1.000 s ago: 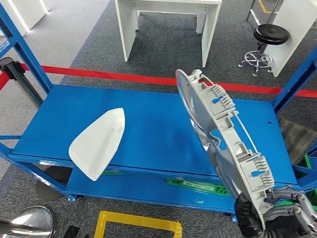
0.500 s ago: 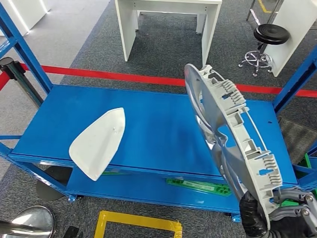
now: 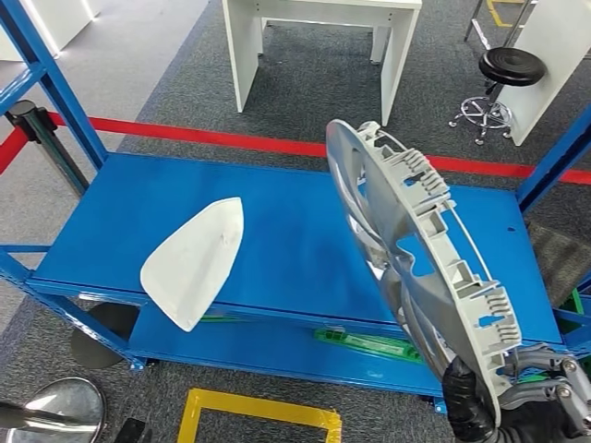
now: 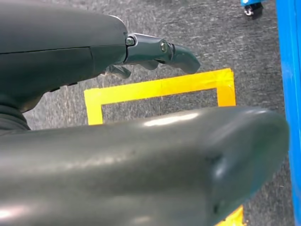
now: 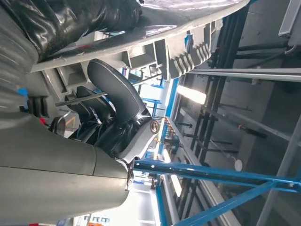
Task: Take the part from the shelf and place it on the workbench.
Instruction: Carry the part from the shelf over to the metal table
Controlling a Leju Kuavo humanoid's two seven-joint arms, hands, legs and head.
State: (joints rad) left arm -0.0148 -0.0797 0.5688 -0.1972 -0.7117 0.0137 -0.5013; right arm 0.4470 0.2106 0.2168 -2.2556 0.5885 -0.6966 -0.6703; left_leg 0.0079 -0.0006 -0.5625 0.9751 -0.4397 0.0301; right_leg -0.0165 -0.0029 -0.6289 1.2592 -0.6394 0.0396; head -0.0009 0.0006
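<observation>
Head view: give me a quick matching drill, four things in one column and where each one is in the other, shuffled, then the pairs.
Things:
1. silver part
2. white cover
3. black stool
4. yellow tape square

Places:
A. on the floor in front of the shelf
B. lying flat on the blue shelf
C. held upright by the right hand
D. on the carpet beyond the red line

Pairs: 1-C, 2-B, 3-D, 4-A

White table [image 3: 320, 41], black stool [image 3: 512, 66] — red barrier belt [image 3: 209, 138]
</observation>
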